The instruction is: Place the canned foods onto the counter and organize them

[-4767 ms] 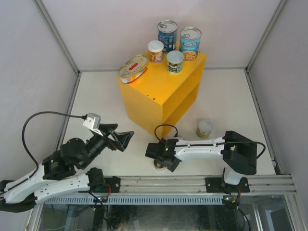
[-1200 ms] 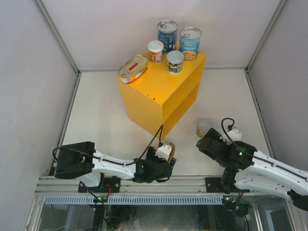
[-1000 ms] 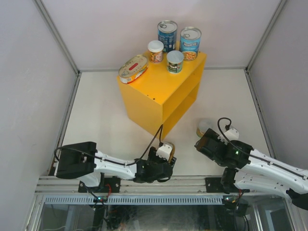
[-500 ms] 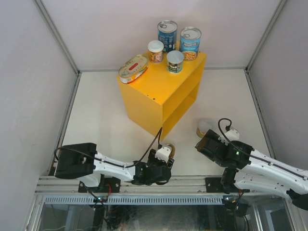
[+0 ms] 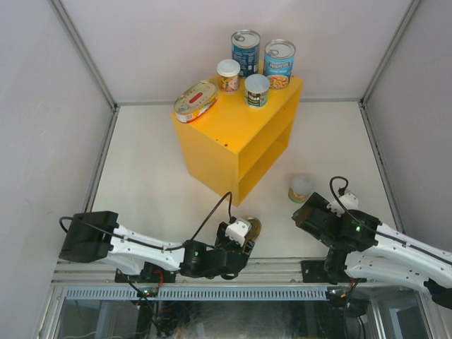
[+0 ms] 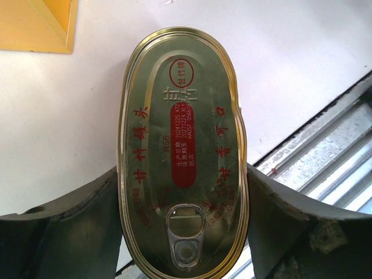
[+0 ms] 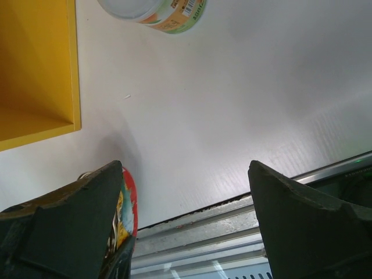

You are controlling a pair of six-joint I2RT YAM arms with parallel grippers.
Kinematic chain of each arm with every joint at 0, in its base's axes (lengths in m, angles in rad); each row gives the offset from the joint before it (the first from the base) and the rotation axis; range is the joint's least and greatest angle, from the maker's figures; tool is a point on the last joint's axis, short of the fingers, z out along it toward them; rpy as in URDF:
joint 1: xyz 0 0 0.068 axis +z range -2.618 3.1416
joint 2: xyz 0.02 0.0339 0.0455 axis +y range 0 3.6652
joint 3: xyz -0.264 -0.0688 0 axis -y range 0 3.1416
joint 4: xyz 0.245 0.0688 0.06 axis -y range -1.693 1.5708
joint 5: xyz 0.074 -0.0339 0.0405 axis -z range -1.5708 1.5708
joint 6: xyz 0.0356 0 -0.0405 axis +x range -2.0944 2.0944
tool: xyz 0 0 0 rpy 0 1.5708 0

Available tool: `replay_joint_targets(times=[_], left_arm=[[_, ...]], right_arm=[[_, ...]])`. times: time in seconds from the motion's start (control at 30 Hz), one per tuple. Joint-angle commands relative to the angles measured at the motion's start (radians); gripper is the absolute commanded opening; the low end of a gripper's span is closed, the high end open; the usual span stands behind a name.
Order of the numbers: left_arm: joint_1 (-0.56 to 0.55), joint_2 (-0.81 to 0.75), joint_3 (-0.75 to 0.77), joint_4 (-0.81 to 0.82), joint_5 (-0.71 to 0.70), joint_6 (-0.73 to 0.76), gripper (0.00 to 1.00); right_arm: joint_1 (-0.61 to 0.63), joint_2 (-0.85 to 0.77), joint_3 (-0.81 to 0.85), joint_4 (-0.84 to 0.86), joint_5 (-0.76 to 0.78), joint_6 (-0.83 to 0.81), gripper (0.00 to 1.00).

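A flat oval gold-lidded tin point(image 6: 181, 168) sits between my left gripper's point(image 6: 181, 174) fingers, which are shut on its long sides; its pull-tab lid faces the wrist camera. In the top view this tin point(image 5: 253, 227) is near the table's front edge, at the left gripper point(image 5: 244, 233). A small pale-lidded can point(image 5: 301, 188) stands on the table just beyond my right gripper point(image 5: 312, 212), which is open and holds nothing point(image 7: 185, 165). On the yellow counter point(image 5: 233, 138) stand two tall blue cans point(image 5: 246, 51) point(image 5: 280, 62), two small cans point(image 5: 228, 74) point(image 5: 257, 90) and an oval tin point(image 5: 195, 99).
The right wrist view shows the counter's lower corner point(image 7: 35, 70) at left, the small can point(image 7: 154, 9) at the top edge and the red side of the held tin point(image 7: 129, 203) behind the left finger. A metal rail point(image 5: 247, 268) runs along the table's front edge.
My left gripper has closed onto the oval tin and the left arm has swung nearer and to the right. The right gripper has moved well to the right and slightly farther back.
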Motion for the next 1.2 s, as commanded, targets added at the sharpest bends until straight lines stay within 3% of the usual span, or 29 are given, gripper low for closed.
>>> replay_joint_targets(times=[0.0,0.57,1.17], left_arm=[[-0.022,-0.071,0.001,0.014,-0.078,0.008,0.00],[-0.174,-0.247,0.189,-0.283,-0.215,0.071,0.00],[-0.176,-0.386,0.541,-0.483,-0.238,0.381,0.00]], right_arm=[[0.016,-0.021,-0.003,-0.038,0.033,0.035,0.88],[0.062,-0.029,-0.004,-0.048,0.057,0.071,0.87],[0.101,-0.032,0.022,-0.064,0.097,0.117,0.86]])
